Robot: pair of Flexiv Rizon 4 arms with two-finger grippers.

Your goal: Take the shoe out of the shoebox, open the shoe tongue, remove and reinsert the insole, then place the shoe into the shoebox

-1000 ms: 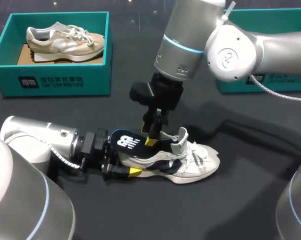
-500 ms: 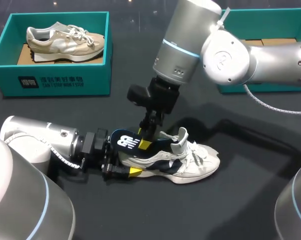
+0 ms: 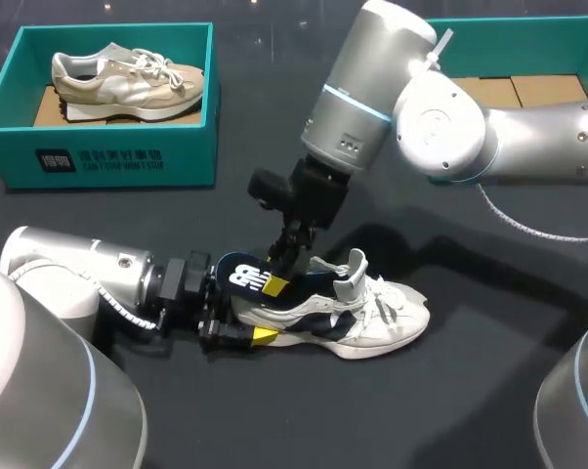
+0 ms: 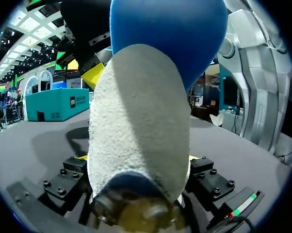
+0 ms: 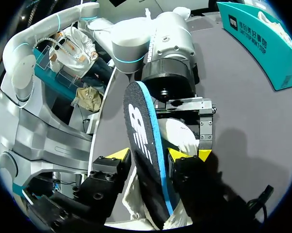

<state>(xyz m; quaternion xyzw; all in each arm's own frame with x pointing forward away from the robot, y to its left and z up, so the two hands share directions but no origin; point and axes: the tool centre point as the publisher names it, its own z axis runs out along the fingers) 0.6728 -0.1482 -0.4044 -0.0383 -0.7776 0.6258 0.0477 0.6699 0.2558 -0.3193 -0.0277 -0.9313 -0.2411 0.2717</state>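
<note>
Two tools meet at one white-and-navy sneaker [image 3: 357, 318], which stands on its sole on the dark worktop [image 3: 450, 401] near the middle, toe to the right, outside both boxes. The left tool [image 3: 237, 330] comes in low from the left and is clamped on the sneaker's heel, one finger on each side. In its own wrist view the pale heel [image 4: 141, 111] fills the space between the fingers of that tool [image 4: 138, 160].

The right tool [image 3: 279, 277] reaches down from the far right and pinches the blue insole [image 3: 243, 277] between its yellow tips, set narrow. The insole's heel end sticks up and out over the sneaker's heel, and its front runs down toward the shoe opening. The white tongue [image 3: 353, 274] stands upright, pulled away from the laces.

At the far left a teal shoebox [image 3: 118, 151] holds a beige sneaker [image 3: 128, 78]. A second teal shoebox [image 3: 528, 49] sits at the far right, behind the right arm.
</note>
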